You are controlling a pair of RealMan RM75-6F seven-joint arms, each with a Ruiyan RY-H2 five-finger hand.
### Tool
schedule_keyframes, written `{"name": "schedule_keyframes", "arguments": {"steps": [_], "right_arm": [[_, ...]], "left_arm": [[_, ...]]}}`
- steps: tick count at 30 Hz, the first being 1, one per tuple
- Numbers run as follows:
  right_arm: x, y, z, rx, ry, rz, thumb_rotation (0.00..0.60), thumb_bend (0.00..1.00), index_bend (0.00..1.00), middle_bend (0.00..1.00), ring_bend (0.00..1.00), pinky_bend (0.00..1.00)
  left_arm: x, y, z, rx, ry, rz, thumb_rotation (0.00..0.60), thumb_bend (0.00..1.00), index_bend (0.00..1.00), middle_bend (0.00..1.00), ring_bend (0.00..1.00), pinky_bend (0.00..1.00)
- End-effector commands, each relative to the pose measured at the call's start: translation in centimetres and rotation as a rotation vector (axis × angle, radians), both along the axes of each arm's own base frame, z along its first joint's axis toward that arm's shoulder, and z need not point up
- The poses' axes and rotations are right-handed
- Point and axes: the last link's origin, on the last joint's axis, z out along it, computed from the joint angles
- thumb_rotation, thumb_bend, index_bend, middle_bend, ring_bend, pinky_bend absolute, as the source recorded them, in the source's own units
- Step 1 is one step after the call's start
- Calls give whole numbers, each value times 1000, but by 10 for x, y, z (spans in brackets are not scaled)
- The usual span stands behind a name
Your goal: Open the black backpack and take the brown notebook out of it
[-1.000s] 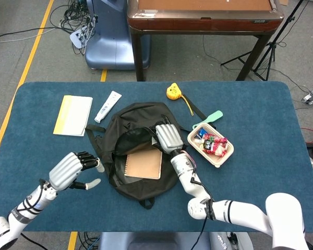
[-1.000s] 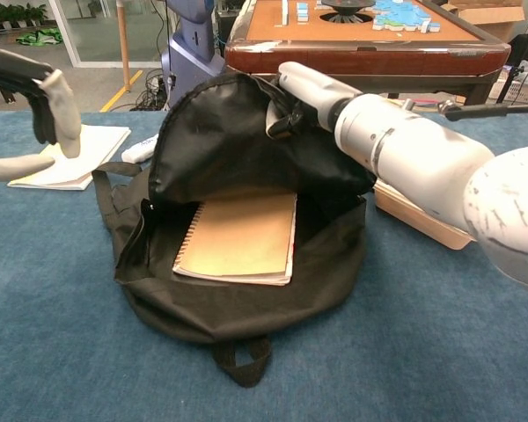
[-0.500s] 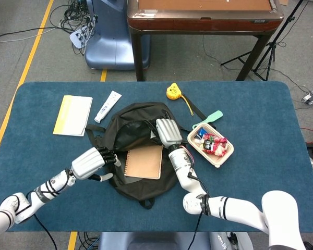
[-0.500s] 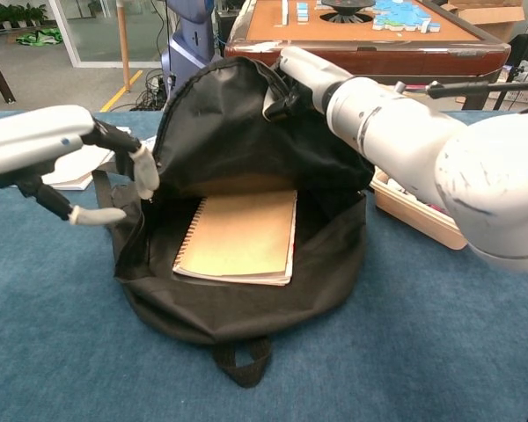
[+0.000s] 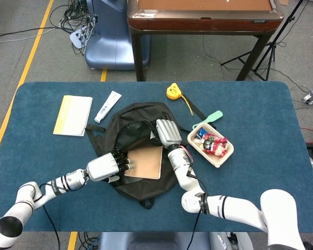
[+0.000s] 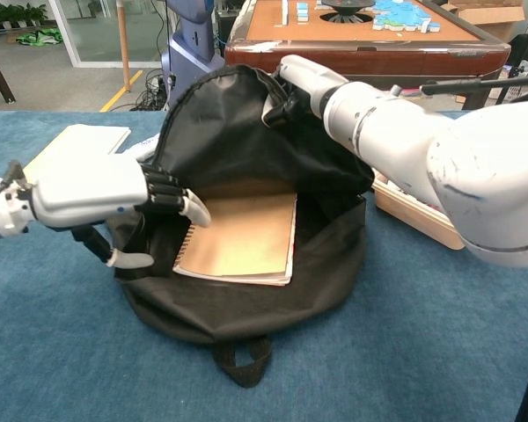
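Observation:
The black backpack (image 5: 126,136) lies open in the middle of the blue table, with the brown notebook (image 5: 146,162) flat inside its mouth. My right hand (image 5: 168,133) grips the backpack's upper flap (image 6: 238,132) and holds it lifted, as the chest view shows at the right hand (image 6: 297,83). My left hand (image 5: 107,166) sits at the bag's left rim, fingers spread. In the chest view the left hand (image 6: 106,200) reaches into the opening, its fingertips (image 6: 192,208) at the brown notebook's (image 6: 245,237) spiral edge and the thumb lower, over the bag's left rim. It holds nothing.
A yellow-and-white pad (image 5: 73,115) and a white tube (image 5: 108,106) lie at the back left. A yellow tape measure (image 5: 172,92), a teal tool (image 5: 211,117) and a tray (image 5: 200,132) of snacks sit to the bag's right. A wooden table (image 5: 203,18) stands beyond.
My left hand has moved right from the open table to the bag's mouth, its fingers now reaching the notebook's left edge. The right hand keeps holding the flap up.

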Motion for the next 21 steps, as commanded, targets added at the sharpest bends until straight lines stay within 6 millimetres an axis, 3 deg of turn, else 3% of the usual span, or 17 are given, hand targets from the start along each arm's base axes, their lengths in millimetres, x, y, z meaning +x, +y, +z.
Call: {"name": "schedule_keyframes", "arguments": {"steps": [1,21], "right_arm": [[-1,0,0,2,0,-2,600,1000,649,509,289,75],[-10,-2,-1,10,2,-25,600,1000,650,507,289,75]], "left_arm": [[8,2,-12,-2,27,-44,600,267,218,243,243,279],[2,19,-19,39,117,-7,600,267,191,233,240,273]]}}
